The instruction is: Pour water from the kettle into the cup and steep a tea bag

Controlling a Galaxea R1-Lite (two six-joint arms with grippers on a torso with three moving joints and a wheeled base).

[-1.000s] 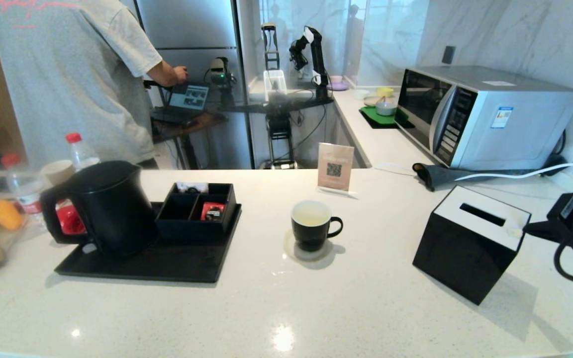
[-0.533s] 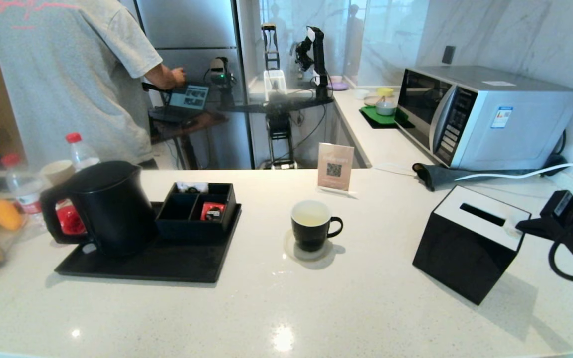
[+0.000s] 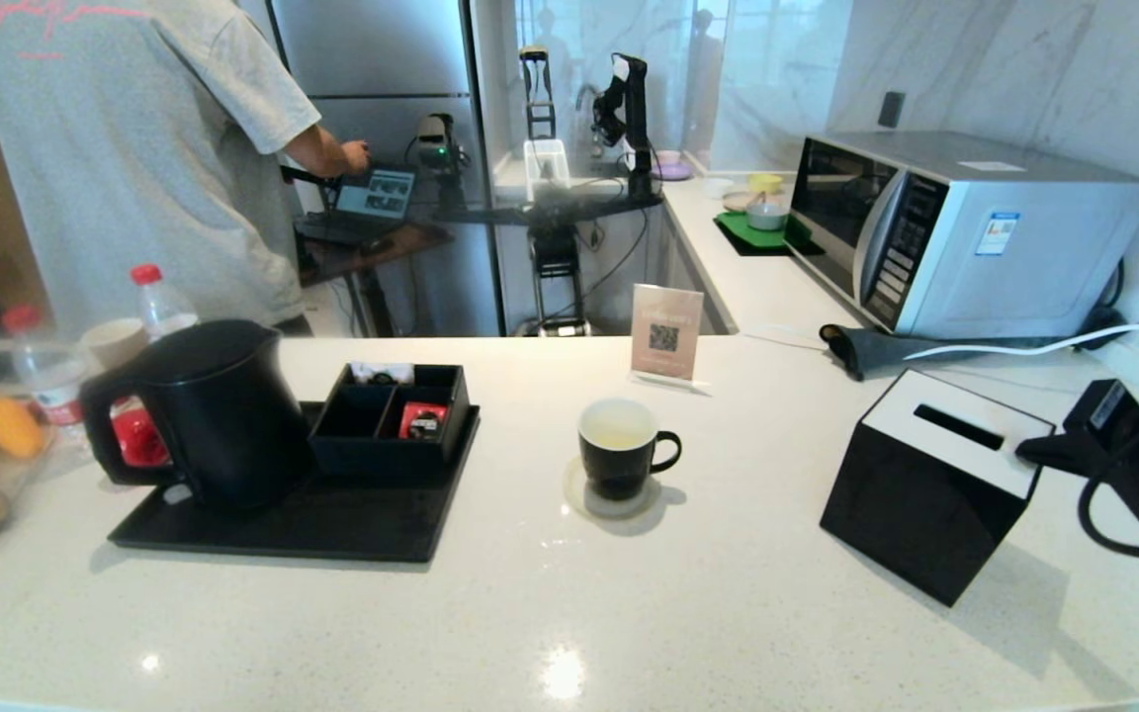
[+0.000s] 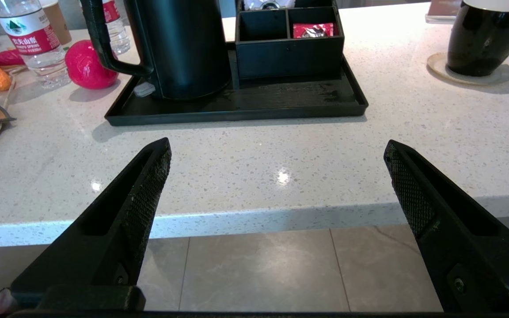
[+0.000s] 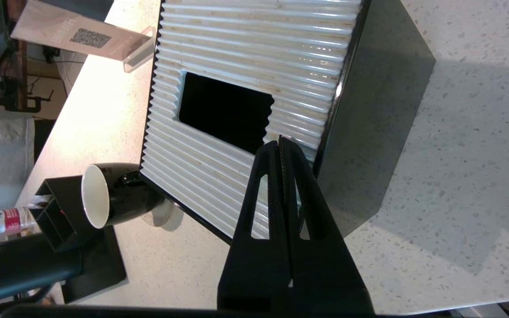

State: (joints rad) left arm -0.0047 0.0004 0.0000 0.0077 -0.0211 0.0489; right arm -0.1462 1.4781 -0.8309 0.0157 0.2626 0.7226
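The matte black kettle (image 3: 219, 410) stands on a black tray (image 3: 332, 539) at the left of the counter. The black cup (image 3: 619, 445) sits on a round coaster mid-counter, holding faintly yellowish water (image 3: 617, 427). No tea bag shows in any view. My right gripper (image 3: 1021, 448) is shut, hovering at the right corner of the black tissue box (image 3: 935, 485). In the right wrist view its fingertips (image 5: 279, 140) lie over the box's ribbed white top (image 5: 237, 53). My left gripper (image 4: 276, 150) is open and empty, low before the counter's front edge and out of the head view.
A black organizer (image 3: 387, 435) with a red packet (image 3: 421, 420) shares the tray. A QR sign (image 3: 666, 331) stands behind the cup. A microwave (image 3: 965, 227) is at the back right. Water bottles (image 3: 159, 297), a red ball and a person (image 3: 134, 148) are at the left.
My right gripper has crept left, closer over the tissue box's right corner. Kettle and cup have not moved.
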